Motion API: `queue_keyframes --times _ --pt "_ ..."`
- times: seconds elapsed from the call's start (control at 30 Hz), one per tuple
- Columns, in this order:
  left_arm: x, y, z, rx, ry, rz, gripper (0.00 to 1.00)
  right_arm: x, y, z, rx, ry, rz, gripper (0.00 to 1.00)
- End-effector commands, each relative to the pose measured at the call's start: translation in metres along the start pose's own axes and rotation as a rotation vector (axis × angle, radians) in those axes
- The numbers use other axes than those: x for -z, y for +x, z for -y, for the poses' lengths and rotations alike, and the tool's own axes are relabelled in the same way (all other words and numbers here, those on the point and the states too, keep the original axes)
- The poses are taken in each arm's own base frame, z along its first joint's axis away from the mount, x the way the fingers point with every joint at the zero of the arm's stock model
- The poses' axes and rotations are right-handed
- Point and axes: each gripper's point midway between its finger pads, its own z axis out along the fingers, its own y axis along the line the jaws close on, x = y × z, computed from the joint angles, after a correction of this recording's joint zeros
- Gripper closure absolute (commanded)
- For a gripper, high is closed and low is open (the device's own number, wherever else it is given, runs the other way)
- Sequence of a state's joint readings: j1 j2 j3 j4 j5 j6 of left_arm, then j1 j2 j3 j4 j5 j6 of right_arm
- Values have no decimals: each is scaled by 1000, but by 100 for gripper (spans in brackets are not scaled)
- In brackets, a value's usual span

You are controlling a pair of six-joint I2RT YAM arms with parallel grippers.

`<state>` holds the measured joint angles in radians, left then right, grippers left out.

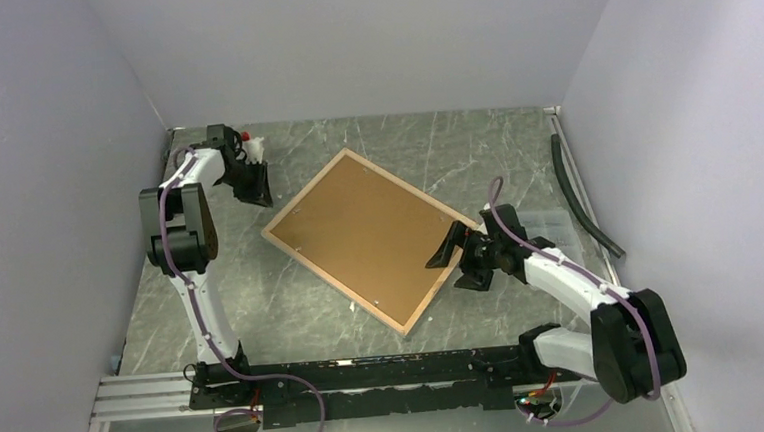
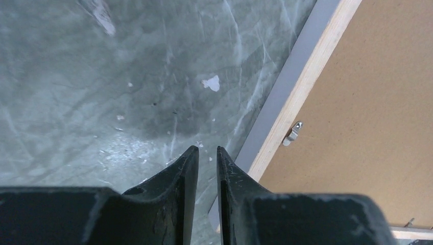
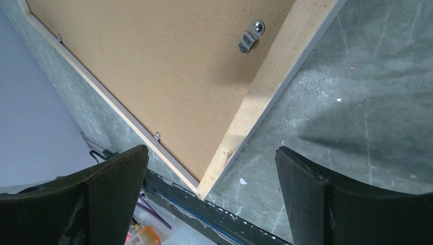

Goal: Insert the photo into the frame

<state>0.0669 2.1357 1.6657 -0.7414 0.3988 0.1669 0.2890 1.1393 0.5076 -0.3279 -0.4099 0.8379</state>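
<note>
Fingers (image 2: 186,173) of the left gripper (image 2: 207,150) are standing almost together, with only a narrow slit showing between them and nothing sitting in it. They are hanging over bare grey table (image 2: 92,92) just beside the frame's (image 2: 306,87) far-left edge, touching neither it nor the table as far as the wrist view shows. In the top view the left gripper (image 1: 260,195) is pointing down near the frame's (image 1: 334,282) left corner.

The right gripper (image 3: 209,153) is holding its fingers (image 3: 110,184) spread wide apart and gripping nothing. Below the gap between them, the pale wooden rail of the frame (image 3: 265,87) is running toward its near corner. Seen from above, the right gripper (image 1: 458,264) is reaching over the frame's right edge, one finger above the backing board and the other above the table (image 1: 264,313); whether either is touching cannot be told.

The frame is lying flat and skewed in the middle of the table, back side up, with the brown backing board (image 1: 364,237) filling it and small metal clips (image 3: 251,37) turned in over the board. The photo is not showing; whether it is lying under the board cannot be told.
</note>
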Motion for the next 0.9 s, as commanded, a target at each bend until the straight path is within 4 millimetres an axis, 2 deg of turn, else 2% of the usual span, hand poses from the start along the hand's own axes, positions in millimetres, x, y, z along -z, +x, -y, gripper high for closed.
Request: queue_keyframes --times 0.0,0.13,0.2,0.43,0.6,0.7,0.77,0.87 --pt "-5 20 12 18 73 -42 75 -7 -15 -19 38 -72 17 0" --pt "2 48 20 -32 103 -89 78 -15 -33 -20 54 -62 33 0" --pt "9 61 26 -59 122 -105 79 -16 -49 -24 57 -66 47 0" --pt "28 120 62 -182 255 -215 80 -22 -104 -32 73 -35 93 0" --pt "41 158 87 -274 353 -275 80 -28 -131 -30 68 0 112 0" --pt "50 167 101 -315 385 -288 80 -26 -153 -23 82 80 156 0" --pt "56 166 102 -308 385 -282 80 -16 -171 -23 92 128 210 0" --pt "70 149 93 -247 368 -210 80 10 -194 -40 107 140 327 0"
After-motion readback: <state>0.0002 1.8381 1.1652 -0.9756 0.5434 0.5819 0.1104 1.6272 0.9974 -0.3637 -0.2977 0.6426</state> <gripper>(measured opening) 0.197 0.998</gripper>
